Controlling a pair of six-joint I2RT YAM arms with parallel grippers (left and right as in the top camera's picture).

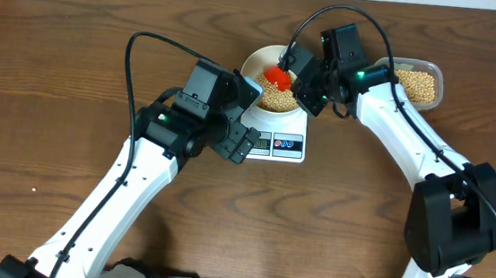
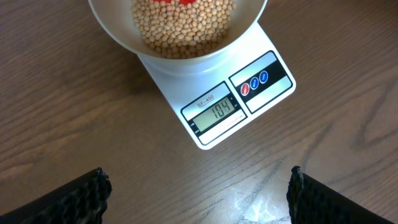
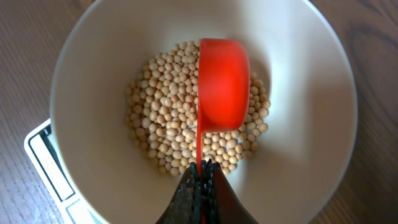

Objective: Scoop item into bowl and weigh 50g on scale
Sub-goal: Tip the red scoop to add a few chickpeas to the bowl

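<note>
Dozens of small round tan beans (image 3: 165, 124) lie heaped in the bottom of the cream bowl (image 3: 93, 68). The bowl stands on the white scale (image 2: 180, 84), toward the middle of the table's (image 1: 56, 68) far edge. More of the same beans fill a clear tub (image 1: 417, 85) just to the right, nearer the far right corner.

The right gripper (image 3: 200, 173) is clamped tight on the thin handle of a red scoop (image 3: 222, 84). Its cup hangs low over the heap with its smooth outside toward the wrist camera, so it looks tipped over to empty. The left gripper (image 2: 199, 193) hovers over bare table in front of the scale, fingers wide apart and holding nothing.

The display (image 2: 216, 111) seems to read 104. If the bowl was zeroed out first, that would be well past the target. Doing this step well, I judge, means watching that number rather than the heap. Hold the scoop inside the rim and turn the wrist slowly so the beans fall a few at a time. If the reading is too high, lift some back to the tub. Keep the scoop off the bowl wall, since any press would falsify the weight. The beans look dry and hard and would likely roll, so a quick tilt could send some over the rim.
</note>
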